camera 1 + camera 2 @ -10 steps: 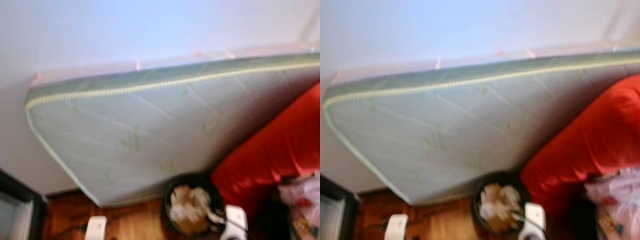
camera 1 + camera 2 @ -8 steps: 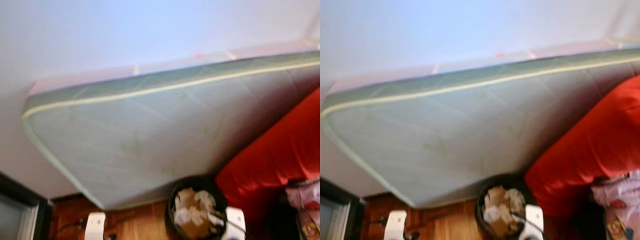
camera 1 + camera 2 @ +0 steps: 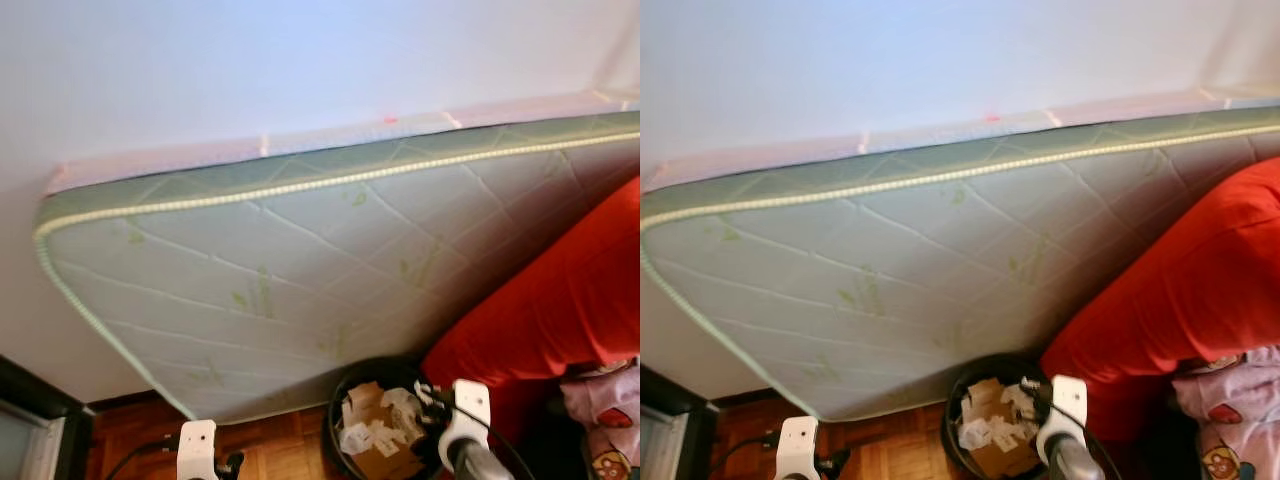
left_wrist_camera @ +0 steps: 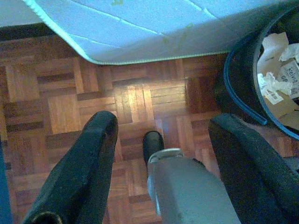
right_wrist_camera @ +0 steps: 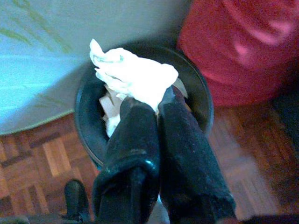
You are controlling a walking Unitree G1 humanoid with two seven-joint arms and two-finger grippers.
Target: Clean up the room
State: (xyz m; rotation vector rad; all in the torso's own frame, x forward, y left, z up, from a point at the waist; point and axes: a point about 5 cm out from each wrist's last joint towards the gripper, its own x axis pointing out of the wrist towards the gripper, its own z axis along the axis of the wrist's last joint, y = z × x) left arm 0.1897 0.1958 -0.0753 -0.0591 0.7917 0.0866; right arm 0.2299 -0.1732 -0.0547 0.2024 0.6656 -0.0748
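1. Right, a quilted mattress (image 3: 300, 270) leans on the wall, red cushion (image 3: 560, 300) beside it.
2. Black bin (image 5: 88, 126) on the parquet, holding paper scraps (image 3: 375, 435) and cardboard.
3. My right gripper (image 5: 156, 105) pinches a white tissue (image 5: 133, 79) above the bin.
4. My left gripper (image 4: 161, 128) hangs spread over bare floor.

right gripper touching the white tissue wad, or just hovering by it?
Touching. In the right wrist view, the right gripper has its two black fingers closed on the white tissue wad, above the black bin.
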